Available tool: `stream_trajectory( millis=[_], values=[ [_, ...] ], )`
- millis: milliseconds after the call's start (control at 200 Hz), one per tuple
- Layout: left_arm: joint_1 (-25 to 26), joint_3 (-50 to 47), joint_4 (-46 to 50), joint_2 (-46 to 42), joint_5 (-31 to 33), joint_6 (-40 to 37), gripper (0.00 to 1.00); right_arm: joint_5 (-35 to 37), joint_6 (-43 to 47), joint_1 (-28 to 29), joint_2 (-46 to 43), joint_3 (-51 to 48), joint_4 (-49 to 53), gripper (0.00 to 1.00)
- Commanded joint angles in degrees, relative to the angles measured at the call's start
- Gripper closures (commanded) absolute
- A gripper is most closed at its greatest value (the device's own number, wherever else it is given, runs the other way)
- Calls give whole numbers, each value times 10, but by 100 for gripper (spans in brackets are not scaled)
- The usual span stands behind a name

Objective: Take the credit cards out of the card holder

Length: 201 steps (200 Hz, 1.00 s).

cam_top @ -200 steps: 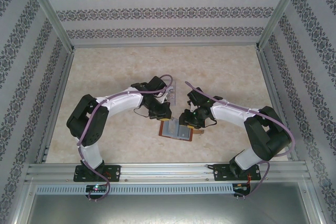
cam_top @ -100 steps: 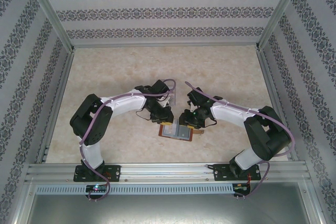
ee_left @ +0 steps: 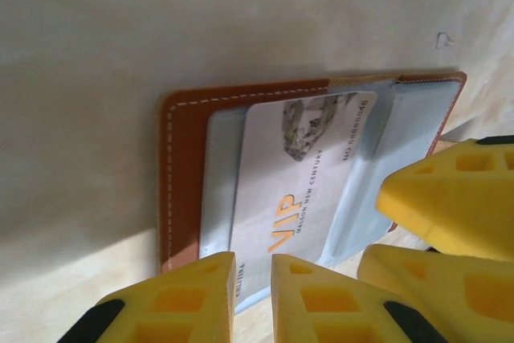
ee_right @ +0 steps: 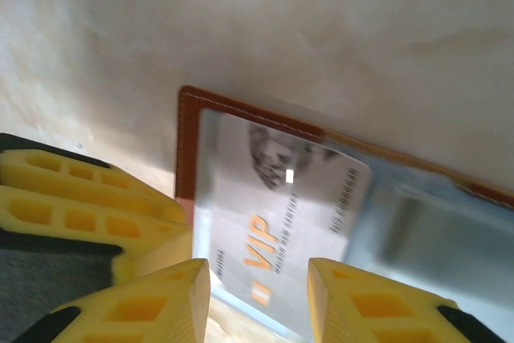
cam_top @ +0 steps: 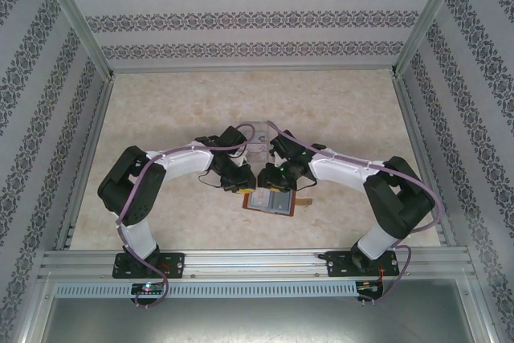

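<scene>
The card holder (cam_top: 273, 202) lies open on the table, reddish-brown leather (ee_left: 183, 174) with grey-blue pockets. A pale grey credit card (ee_left: 301, 174) printed "VIP" sits in a pocket, also seen as the card (ee_right: 281, 214) inside the card holder (ee_right: 186, 142). My left gripper (cam_top: 241, 185) hangs over the holder's upper left edge, its jaws (ee_left: 253, 287) only a narrow gap apart with nothing between them. My right gripper (cam_top: 267, 180) hovers right beside it, open (ee_right: 259, 299) and straddling the card's near end from above. The two grippers' yellow fingers (ee_left: 450, 198) nearly touch.
A clear plastic tray (cam_top: 257, 140) lies just behind the two grippers. Beige table (cam_top: 161, 110) stretches to the left, right and back, bounded by metal rails and patterned walls.
My right gripper has shifted left over the holder's left half, jaws a little narrower. My left gripper came down to the holder's edge and parted slightly. The holder has stayed put.
</scene>
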<state>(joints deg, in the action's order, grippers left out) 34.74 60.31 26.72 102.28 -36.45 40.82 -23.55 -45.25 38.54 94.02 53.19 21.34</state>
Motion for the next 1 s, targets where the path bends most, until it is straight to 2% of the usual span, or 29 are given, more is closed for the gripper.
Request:
stream_trajectory(
  millis=[0,200,485,660,999],
  values=[
    [-9,-14,-27,-20,-17,14,81,-4,-9,9,29,23,-1,62],
    [-16,-22,-33,-22,-20,16,81,22,6,16,59,39,34,62],
    [-17,-28,-66,-10,-42,32,79,48,16,16,57,29,57,61],
    [-16,-28,-76,-6,-48,38,79,33,8,15,35,21,38,55],
    [-16,-28,-73,-4,-46,38,79,30,3,15,6,17,52,54]
  ],
)
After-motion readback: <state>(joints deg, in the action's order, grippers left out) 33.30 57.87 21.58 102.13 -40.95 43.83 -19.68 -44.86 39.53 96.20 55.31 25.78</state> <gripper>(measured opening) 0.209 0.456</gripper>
